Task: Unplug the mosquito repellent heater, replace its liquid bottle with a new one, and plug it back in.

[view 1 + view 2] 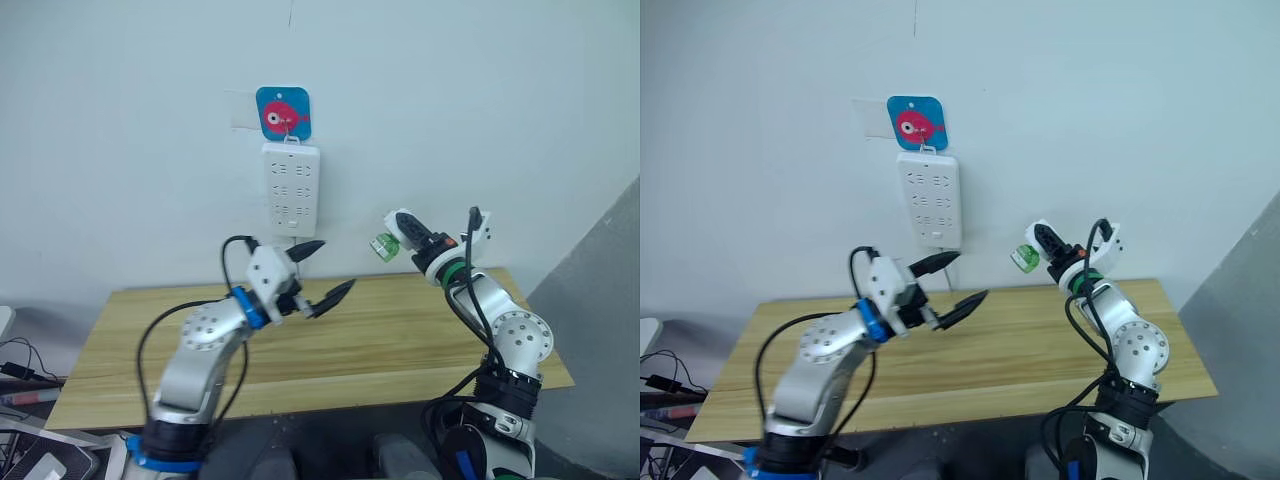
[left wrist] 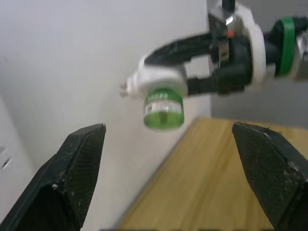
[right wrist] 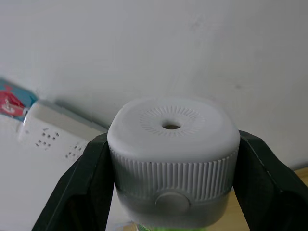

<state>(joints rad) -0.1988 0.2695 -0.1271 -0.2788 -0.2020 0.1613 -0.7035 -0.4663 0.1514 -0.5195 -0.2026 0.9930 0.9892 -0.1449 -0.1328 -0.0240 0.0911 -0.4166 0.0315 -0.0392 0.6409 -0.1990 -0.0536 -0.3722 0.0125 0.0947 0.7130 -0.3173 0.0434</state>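
— Where is the heater [image 1: 400, 228]?

— Off the wall, held in the air by the right gripper [image 1: 408, 231], whose fingers pinch its white body from both sides. The vent hole faces the right wrist camera, the prongs point toward the wall, and a green bottle [image 2: 164, 107] hangs under it, above the back edge of the surface [image 1: 400, 330].

— And the left gripper [image 1: 322, 270]?

— Spread wide, holding nothing, in mid-air below the strip [image 1: 290, 190] and well apart from the heater. The left wrist view looks straight at the bottle between its two fingers.

— What could go wrong?

— The pinch is on a rounded, ribbed shell — if the left gripper twists the bottle hard, I judge the heater may turn or slip in the fingers. A drop from there lands on the surface, perhaps rolls off. A bottle unscrewed at a tilt might also leak.

— Anything else?

— No fresh bottle lies on the surface as far as I can see, so the swap may stall.
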